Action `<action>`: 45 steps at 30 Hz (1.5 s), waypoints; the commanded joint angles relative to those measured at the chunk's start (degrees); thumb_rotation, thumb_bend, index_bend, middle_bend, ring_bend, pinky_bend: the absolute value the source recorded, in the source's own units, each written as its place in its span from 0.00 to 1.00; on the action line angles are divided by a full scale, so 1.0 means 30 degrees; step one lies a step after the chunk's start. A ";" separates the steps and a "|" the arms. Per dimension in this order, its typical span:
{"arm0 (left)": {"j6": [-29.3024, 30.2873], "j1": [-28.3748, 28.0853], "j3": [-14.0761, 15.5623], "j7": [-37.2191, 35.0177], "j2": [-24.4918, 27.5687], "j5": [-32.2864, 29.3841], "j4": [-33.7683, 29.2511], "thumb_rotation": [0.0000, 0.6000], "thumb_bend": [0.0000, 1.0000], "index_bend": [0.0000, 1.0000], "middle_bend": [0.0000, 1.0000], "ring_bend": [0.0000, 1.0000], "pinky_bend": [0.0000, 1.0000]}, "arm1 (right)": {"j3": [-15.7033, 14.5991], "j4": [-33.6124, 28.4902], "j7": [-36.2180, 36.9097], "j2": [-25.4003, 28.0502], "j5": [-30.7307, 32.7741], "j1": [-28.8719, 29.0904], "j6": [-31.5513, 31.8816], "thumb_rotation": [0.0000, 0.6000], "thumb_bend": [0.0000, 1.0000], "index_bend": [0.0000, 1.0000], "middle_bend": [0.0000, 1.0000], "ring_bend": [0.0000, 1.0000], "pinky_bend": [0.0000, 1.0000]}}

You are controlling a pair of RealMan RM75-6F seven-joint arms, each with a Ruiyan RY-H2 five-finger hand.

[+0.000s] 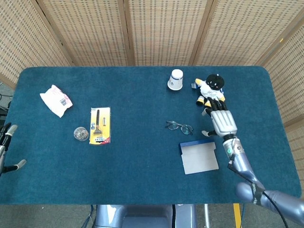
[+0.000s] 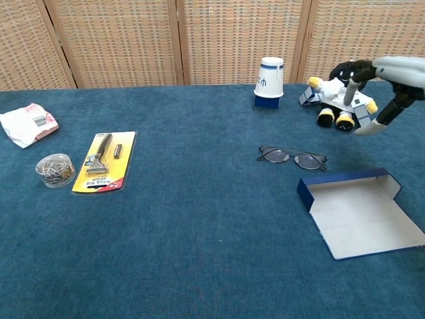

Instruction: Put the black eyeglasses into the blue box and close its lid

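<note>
Left hand cut off by head view's left edge; right hand partly hides plush toy near table's far right corner.
</note>
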 commanded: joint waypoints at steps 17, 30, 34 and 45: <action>-0.1664 -0.0805 -0.0420 0.0465 -0.0301 -0.1592 0.0439 1.00 0.00 0.00 0.00 0.00 0.00 | -0.0074 0.6378 -0.2438 -0.5255 0.3527 0.3446 -0.2440 1.00 0.23 0.44 0.00 0.00 0.03; -0.1713 -0.0828 -0.0478 0.0237 -0.0287 -0.1777 0.0512 1.00 0.00 0.00 0.00 0.00 0.00 | -0.0079 0.7477 -0.2651 -0.6090 0.3698 0.4009 -0.2578 1.00 0.27 0.49 0.00 0.00 0.03; -0.1696 -0.0826 -0.0500 0.0166 -0.0252 -0.1804 0.0495 1.00 0.00 0.00 0.00 0.00 0.00 | -0.0110 0.7695 -0.2727 -0.6302 0.3718 0.4095 -0.2574 1.00 0.30 0.49 0.00 0.00 0.03; -0.1700 -0.0818 -0.0507 -0.0064 -0.0214 -0.1817 0.0575 1.00 0.00 0.00 0.00 0.00 0.00 | -0.0216 0.8144 -0.3049 -0.6889 0.3829 0.4294 -0.2658 1.00 0.31 0.50 0.00 0.00 0.04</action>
